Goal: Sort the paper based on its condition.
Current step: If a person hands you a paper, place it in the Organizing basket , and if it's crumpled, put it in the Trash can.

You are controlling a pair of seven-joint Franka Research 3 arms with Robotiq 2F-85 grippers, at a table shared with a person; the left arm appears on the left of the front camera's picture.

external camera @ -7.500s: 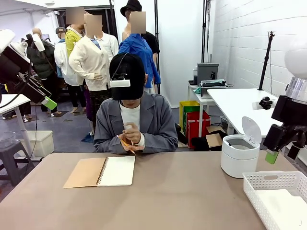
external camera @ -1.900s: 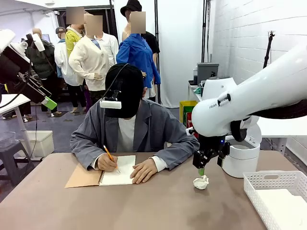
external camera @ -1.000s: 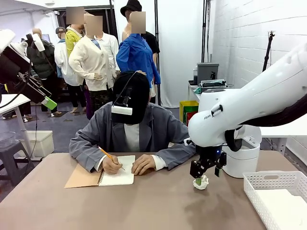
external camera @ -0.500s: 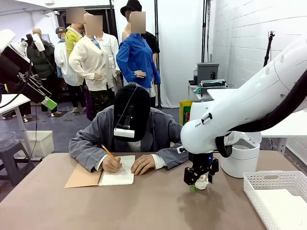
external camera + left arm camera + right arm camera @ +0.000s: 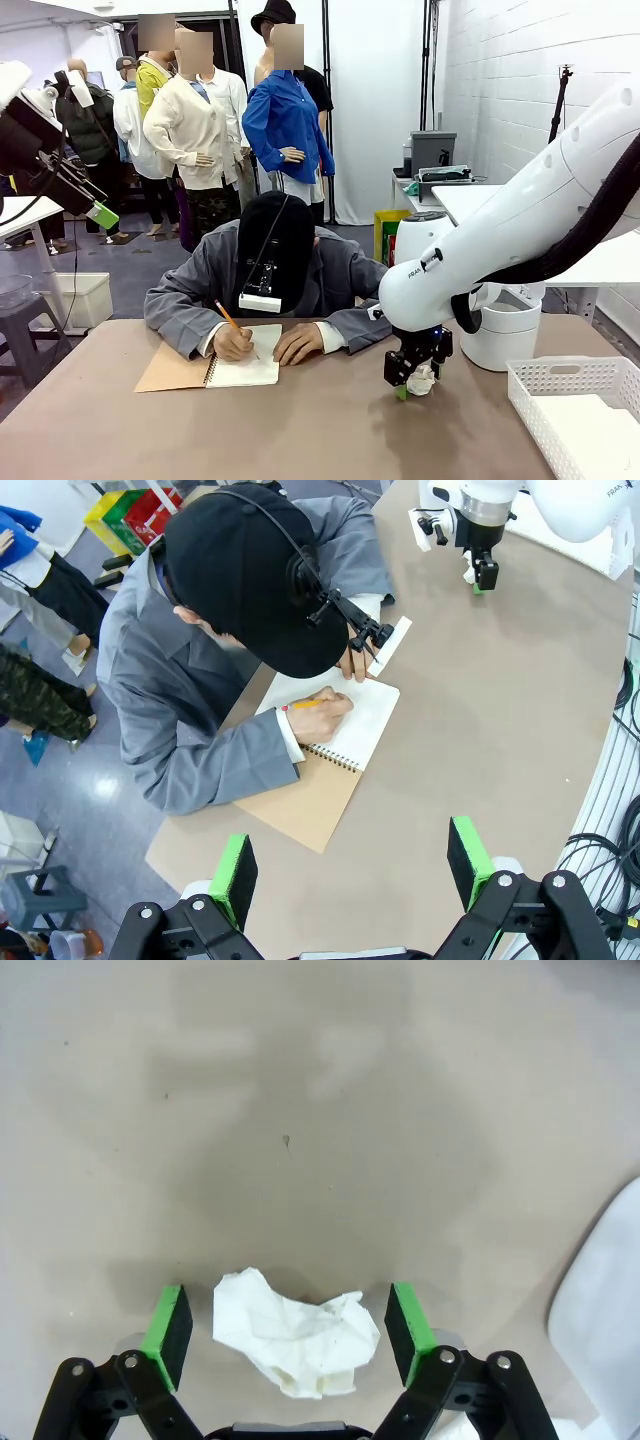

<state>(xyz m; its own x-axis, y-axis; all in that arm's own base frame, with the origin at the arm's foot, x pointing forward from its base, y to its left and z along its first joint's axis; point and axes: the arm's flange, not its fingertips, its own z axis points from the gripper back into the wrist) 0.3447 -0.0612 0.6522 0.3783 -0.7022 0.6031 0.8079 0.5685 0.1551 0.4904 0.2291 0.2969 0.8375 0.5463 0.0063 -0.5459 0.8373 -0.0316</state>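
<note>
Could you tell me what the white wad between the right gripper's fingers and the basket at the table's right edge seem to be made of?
The crumpled white wad looks like thin matte paper: sharp creases and folded facets. It lies between the open right gripper fingers. The white lattice basket looks like moulded plastic, judging by its even grid of holes and smooth rim, though its sheen is hard to judge.

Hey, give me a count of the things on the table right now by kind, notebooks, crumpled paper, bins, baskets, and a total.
Spiral notebook: 1
Crumpled paper wad: 1, between the open fingers of the right gripper
White lidded bin: 1
White basket: 1
Total: 4
</note>
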